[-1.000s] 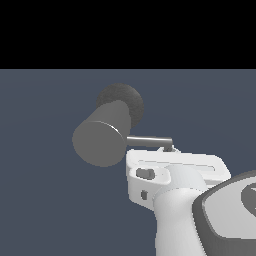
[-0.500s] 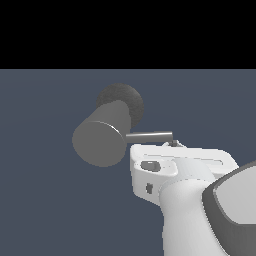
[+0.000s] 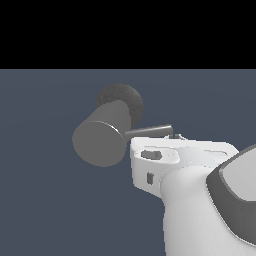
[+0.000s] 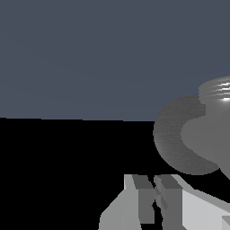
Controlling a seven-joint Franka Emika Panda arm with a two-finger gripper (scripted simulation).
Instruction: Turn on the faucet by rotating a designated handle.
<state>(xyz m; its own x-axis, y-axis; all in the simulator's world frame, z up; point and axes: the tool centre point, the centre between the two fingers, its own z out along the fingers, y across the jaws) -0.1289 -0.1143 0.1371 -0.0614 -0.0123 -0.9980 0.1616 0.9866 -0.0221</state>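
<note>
In the exterior view's centre, the faucet (image 3: 102,137) points its handle (image 3: 149,131) rightward toward the gripper (image 4: 155,197), whose fingers (image 4: 141,197) sit pressed nearly together.

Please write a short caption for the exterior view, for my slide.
White tool beside the thin grey metal handle of the thick grey cylinder faucet.

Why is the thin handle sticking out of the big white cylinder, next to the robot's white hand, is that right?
Not quite: the faucet cylinder is grey, not white, as the exterior view shows. The thin handle does stick out sideways from it, beside the white gripper.
</note>
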